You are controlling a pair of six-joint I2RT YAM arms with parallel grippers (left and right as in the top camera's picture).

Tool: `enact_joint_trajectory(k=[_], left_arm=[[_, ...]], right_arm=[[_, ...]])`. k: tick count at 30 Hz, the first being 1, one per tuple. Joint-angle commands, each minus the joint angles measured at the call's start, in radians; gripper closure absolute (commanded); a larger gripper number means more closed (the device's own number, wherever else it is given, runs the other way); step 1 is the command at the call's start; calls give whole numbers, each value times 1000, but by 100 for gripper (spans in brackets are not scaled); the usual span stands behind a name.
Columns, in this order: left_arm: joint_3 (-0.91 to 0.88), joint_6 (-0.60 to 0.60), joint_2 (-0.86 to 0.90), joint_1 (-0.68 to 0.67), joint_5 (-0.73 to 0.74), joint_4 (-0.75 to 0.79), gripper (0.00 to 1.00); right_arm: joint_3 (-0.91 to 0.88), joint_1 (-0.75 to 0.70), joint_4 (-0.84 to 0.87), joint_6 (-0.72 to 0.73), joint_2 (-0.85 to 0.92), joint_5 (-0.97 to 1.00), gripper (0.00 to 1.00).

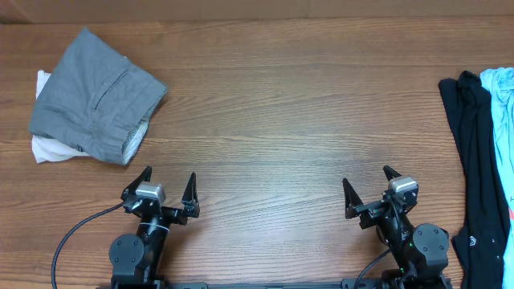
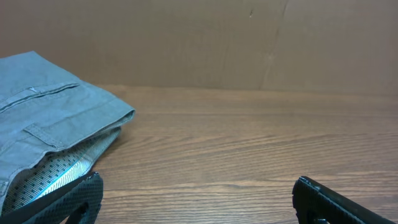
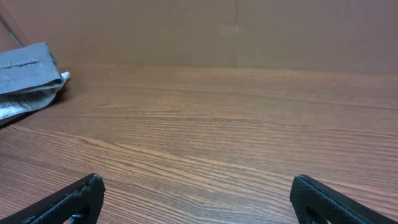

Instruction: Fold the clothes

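Left tool point(image 1: 169, 173) sat at the near edge of the surface point(image 1: 281, 104), fingers spread wide w/ nothing btwn them, tips pointing to the far side. Right tool point(image 1: 367, 177) was the same: wide open, empty, also at the near edge, well apart from the left one.

Black shirt point(image 1: 474, 177) lay crumpled in a long strip along the right edge of the surface, running near to far, w/ a small white round logo point(image 1: 472, 240) showing at its near end. Light-blue garment point(image 1: 502, 120) lay just beside it on the right, touching it, partly cut off at the view's edge. Both were right of the right tool, not under it.

Grey trousers point(image 1: 96, 92), folded, lay at the far left, w/ a pocket seam facing up & a patterned lining showing at the open edge. White cloth point(image 1: 48, 148) stuck out from under them on the left & near sides. Left wrist view had the grey pile just left of & beyond the left tool; right wrist view caught only its corner far off to the left. Brown cardboard wall point(image 2: 249, 43) stood along the far edge of the surface. Black cable point(image 1: 72, 241) looped from the left tool toward the near edge.
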Motion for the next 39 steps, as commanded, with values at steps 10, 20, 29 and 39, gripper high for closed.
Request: enact_joint_trajectory(k=[10,20,29,39], left_arm=[[-8,-9,-10,-13,-13,5,0],[-8,-9,-10,-13,-14,5,0],[-8,-9,-10,-13,-14,5,0],[-7,-66,-10,-13,101,12,0]], right_arm=[[-4,-5,6,-4,-12,-2,0],[-4,-5,6,-4,-12,-2,0],[-4,-5,6,-4,-12,-2,0],[-4,-5,29,27,-12,-84,0]])
